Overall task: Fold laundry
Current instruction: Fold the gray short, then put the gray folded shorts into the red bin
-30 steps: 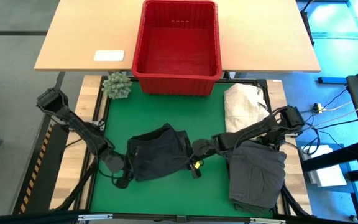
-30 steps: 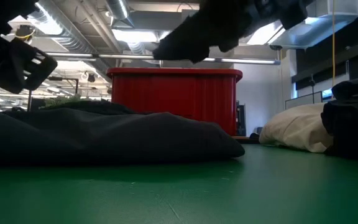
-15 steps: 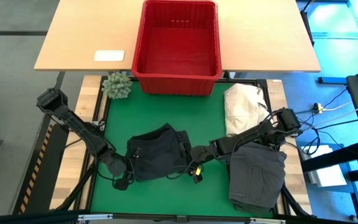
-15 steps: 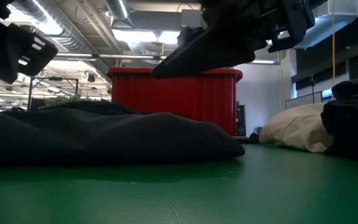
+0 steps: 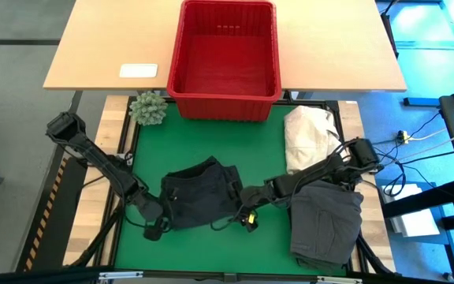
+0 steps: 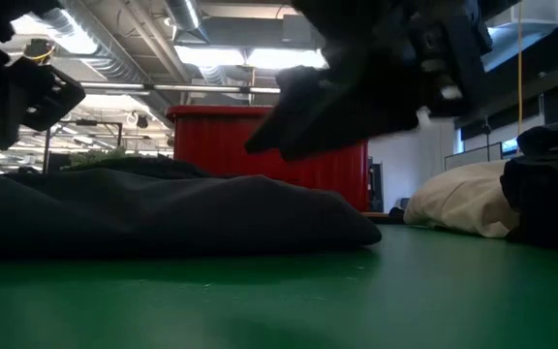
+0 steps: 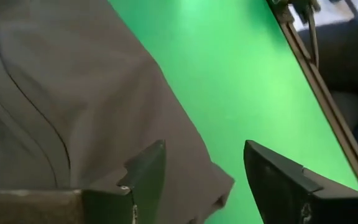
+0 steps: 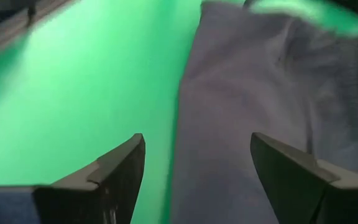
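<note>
- The green mat (image 5: 203, 142) covering the work surface looks matt and smooth.
- The black cloth garment (image 5: 199, 193) near the mat's middle is soft, dull fabric with stitched seams.
- The dark grey cloth garment (image 5: 325, 221) by the right edge is matt, creased.
- The cream-white cloth heap (image 5: 307, 134) looks rumpled.
- The red plastic basket (image 5: 225, 55) has slightly glossy, slotted walls.
- The pale wooden tabletop (image 5: 109, 47) behind looks smooth.
</note>
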You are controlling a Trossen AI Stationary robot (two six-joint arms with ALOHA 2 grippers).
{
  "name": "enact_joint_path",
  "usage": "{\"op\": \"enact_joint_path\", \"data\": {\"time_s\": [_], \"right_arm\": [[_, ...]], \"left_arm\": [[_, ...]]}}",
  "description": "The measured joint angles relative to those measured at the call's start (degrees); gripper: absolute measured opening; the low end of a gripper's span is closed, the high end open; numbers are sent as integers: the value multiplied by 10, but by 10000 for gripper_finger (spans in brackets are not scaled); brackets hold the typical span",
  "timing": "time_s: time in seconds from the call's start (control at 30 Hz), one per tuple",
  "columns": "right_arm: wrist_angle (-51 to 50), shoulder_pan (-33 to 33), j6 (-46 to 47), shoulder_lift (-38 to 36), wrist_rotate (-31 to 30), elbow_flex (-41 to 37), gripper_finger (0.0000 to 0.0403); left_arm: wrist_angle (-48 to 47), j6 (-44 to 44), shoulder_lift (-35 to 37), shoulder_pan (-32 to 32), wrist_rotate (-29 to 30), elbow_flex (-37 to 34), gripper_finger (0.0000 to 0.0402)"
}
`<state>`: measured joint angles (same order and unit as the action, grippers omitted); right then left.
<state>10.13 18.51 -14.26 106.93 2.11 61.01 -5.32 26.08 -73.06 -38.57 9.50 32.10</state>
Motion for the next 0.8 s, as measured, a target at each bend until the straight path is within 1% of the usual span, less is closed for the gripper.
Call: {"op": "enact_joint_path", "data": {"time_s": [0.07, 0.17, 0.37, 0.57, 0.8], "right_arm": [[-15, 6, -14, 5, -1, -1, 289], [-23, 15, -40, 10, -11, 0, 289], [-39, 31, -58, 11, -56, 0, 289], [-62, 32, -58, 18, -77, -1, 289], [-58, 32, -57, 18, -77, 0, 289]], "left_arm": [[-11, -11, 0, -8, 1, 0, 211], [-34, -25, 0, -24, 17, 0, 212], [-40, -42, -4, -44, 61, 0, 211], [-41, -40, -48, -54, 60, 0, 211], [-18, -32, -90, -55, 59, 0, 210]]}}
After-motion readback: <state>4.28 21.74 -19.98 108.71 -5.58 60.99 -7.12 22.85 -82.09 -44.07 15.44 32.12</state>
